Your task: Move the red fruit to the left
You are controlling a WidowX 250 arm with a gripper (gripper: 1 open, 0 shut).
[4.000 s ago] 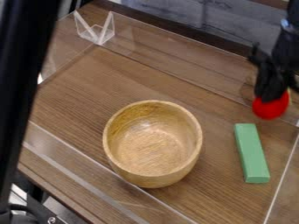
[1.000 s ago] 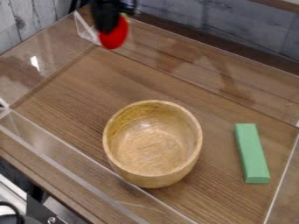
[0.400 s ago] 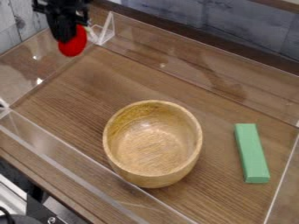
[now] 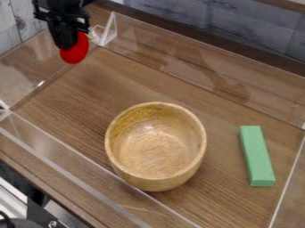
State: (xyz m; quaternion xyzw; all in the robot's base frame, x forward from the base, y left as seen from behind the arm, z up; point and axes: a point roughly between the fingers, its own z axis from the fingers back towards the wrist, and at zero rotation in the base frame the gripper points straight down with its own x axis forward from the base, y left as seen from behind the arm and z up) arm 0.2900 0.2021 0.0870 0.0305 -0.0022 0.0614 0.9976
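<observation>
Brown wood with a visible grain forms the tabletop [image 4: 226, 98], seen obliquely from above and bounded by dark edges at the upper right and lower left. A round, light wooden bowl [image 4: 155, 145] rests on the near half of the surface, its open mouth facing upward. To the right of the bowl, and apart from it, lies a flat green block [image 4: 256, 156], its long side running roughly away from the camera. A transparent object [image 4: 103, 28] with pale, angular outlines stands near the far left part of the table. Beyond the lower left edge, dark cables and fittings [image 4: 27, 209] are partly visible. In the upper left of the view is the black gripper [image 4: 70, 40], reaching in from the top of the frame. The red fruit [image 4: 74, 49] is located at its lower end, between the fingertips, just beside the transparent object as seen in projection. The jaws are closed about the fruit and grasp it; its upper portion is hidden by them. Whether the fruit touches the tabletop cannot be determined from this view.
</observation>
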